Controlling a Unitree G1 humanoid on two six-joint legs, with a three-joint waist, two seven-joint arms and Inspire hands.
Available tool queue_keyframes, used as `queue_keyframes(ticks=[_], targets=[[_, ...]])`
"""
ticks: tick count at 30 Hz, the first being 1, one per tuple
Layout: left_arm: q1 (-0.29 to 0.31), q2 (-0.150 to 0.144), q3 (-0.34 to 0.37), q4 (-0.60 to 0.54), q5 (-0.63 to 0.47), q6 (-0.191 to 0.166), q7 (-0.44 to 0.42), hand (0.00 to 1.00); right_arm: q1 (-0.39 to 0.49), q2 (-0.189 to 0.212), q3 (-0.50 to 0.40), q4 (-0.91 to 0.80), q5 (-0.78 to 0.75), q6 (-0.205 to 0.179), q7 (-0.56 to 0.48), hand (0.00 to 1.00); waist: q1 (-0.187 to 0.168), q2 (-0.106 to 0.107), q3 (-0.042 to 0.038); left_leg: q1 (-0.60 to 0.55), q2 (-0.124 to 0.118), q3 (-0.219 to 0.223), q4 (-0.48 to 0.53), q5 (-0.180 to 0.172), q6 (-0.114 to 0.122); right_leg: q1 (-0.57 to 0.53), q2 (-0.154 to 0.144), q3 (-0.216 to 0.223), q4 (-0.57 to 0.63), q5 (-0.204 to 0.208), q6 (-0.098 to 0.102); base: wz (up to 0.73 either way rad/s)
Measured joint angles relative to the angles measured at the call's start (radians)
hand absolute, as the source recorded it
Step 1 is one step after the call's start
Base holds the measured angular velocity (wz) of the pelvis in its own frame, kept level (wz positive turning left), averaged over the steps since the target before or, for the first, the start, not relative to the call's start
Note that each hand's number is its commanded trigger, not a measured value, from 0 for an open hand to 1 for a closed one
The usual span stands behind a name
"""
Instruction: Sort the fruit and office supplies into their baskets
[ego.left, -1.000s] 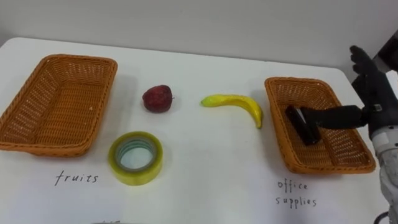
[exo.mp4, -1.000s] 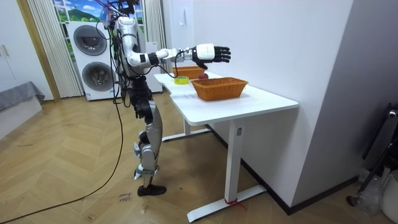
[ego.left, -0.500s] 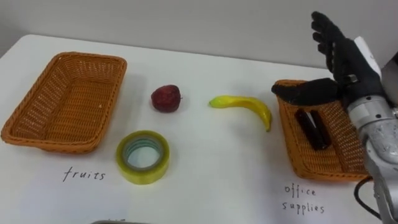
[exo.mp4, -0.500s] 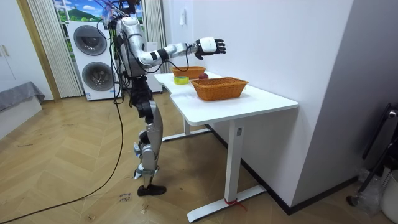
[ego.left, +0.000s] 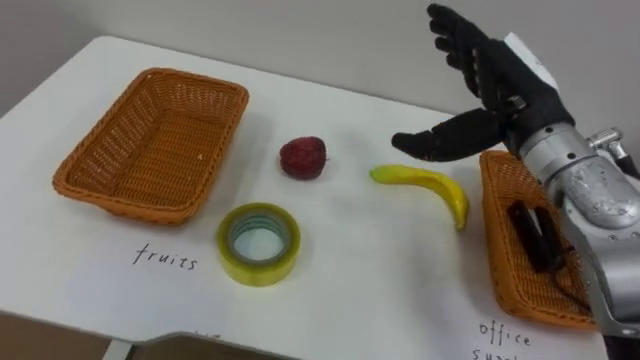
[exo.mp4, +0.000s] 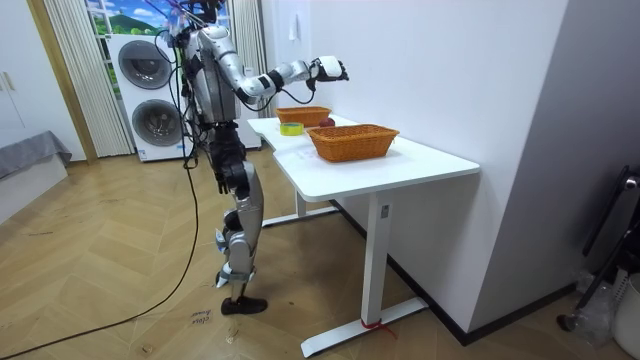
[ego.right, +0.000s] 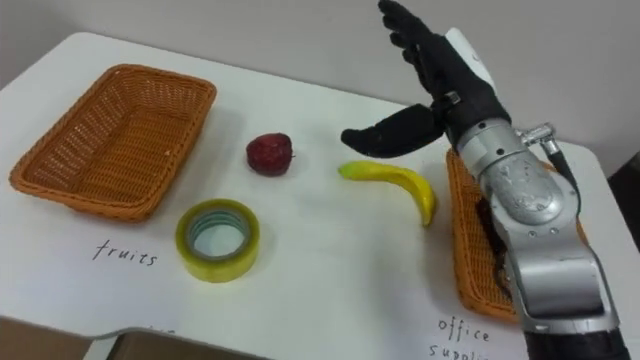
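1. Banana (ego.left: 425, 186) lies on the white table (ego.left: 380, 290), just left of the right basket (ego.left: 497, 250) but not touching it; as fruit it belongs in the left basket (ego.left: 125, 203), well across the table
2. The red apple (ego.left: 302, 157) sits left of the banana, between the two baskets, and the roll of yellow tape (ego.left: 258, 243) lies nearer, by the left basket's near right corner; neither is sorted yet
3. A black item (ego.left: 535, 235) already lies in the right basket, the one for office supplies, so that part looks begun
4. The right hand (ego.left: 503, 92) hangs in the air above and just beyond the banana, fingers straight and spread, thumb stretched out to the left, holding nothing; it is moving left, away from the right basket
5. In the room view the robot stands at the table's long side with this arm raised over it
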Motion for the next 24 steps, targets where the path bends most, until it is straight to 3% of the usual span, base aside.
queue_keyframes(ticks=[4,12,16,24], targets=[[0.002,0.004,0.0,-0.002,0.031,0.014,-0.009,0.0,-0.008,0.0,0.036,0.009,-0.012,0.019,0.002,0.0,0.048,-0.015,0.0002,0.0,-0.002,-0.01,0.003,0.0,0.0,0.007,-0.002,-0.022,0.0,0.0,0.0,0.11],[0.01,0.004,-0.014,-0.013,0.031,0.051,-0.008,0.0,-0.053,0.004,0.116,0.114,-0.02,0.045,0.01,0.0,0.073,-0.022,0.0025,0.0,-0.01,-0.047,0.014,-0.001,0.001,0.028,-0.008,-0.05,-0.001,-0.001,0.001,0.14],[0.021,0.003,-0.035,-0.015,0.031,0.074,-0.001,0.0,-0.053,0.005,0.167,0.123,-0.033,0.071,0.012,0.0,0.081,-0.025,0.0042,-0.001,-0.015,-0.05,0.013,0.0,0.003,0.028,-0.012,-0.052,-0.001,-0.003,0.005,0.0],[0.026,0.005,-0.033,-0.023,0.031,0.093,0.0,0.0,-0.054,0.01,0.191,0.155,0.009,0.084,0.012,0.0,0.105,-0.028,0.0064,-0.002,-0.016,-0.046,0.01,0.001,0.005,0.024,-0.014,-0.05,-0.001,-0.003,0.005,-0.01]])
